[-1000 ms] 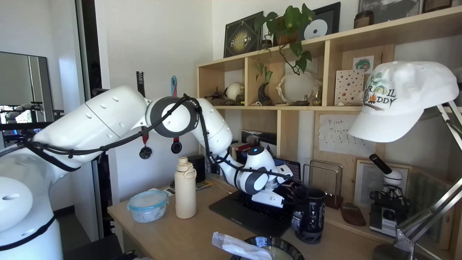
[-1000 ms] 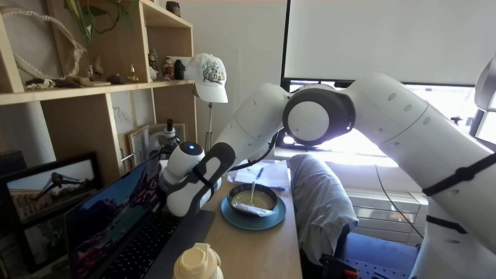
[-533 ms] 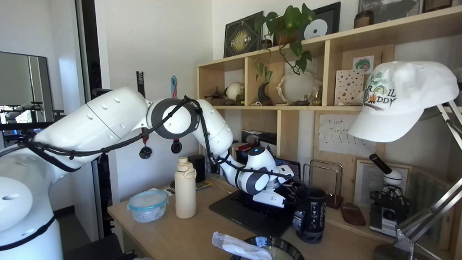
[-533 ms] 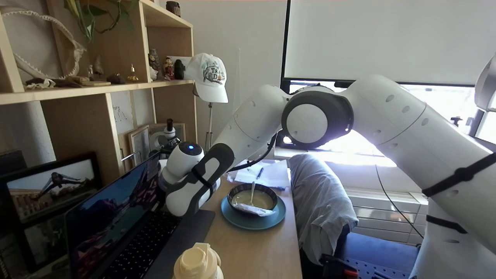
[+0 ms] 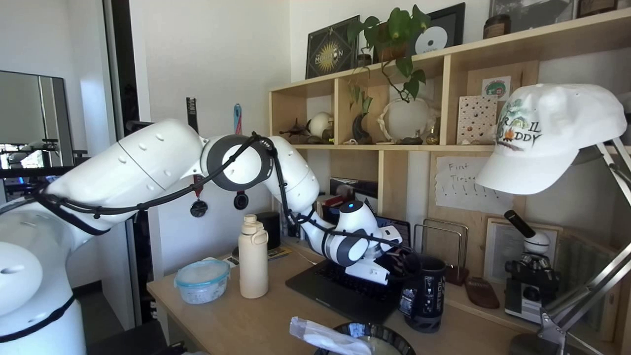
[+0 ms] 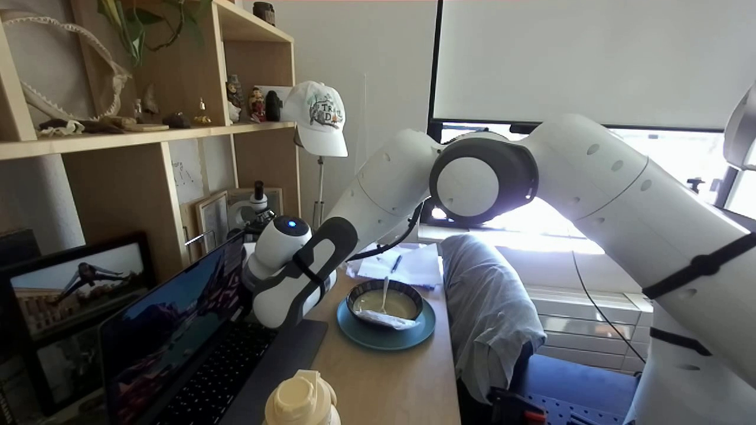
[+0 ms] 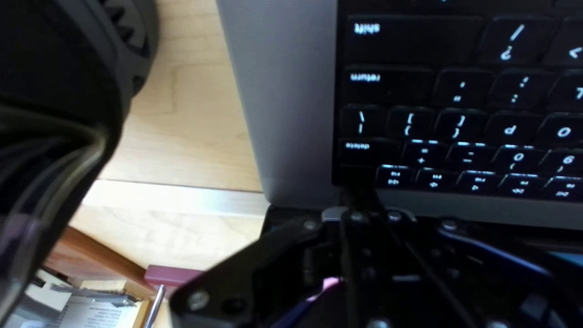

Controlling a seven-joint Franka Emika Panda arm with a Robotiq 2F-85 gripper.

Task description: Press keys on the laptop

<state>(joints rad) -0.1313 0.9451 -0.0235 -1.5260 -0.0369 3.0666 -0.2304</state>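
Pincer (image 7: 359, 190), tips together, at corner keys (image 7: 372, 154) of the laptop (image 7: 294, 100).

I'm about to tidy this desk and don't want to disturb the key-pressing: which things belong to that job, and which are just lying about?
Part of the job:
laptop, open
its keys
pincer, closed, to press with

Just lying about, among others:
cream bottle
lidded tub
black mug, beside the laptop
bowl
blue plate, under the bowl
microscope
white cap
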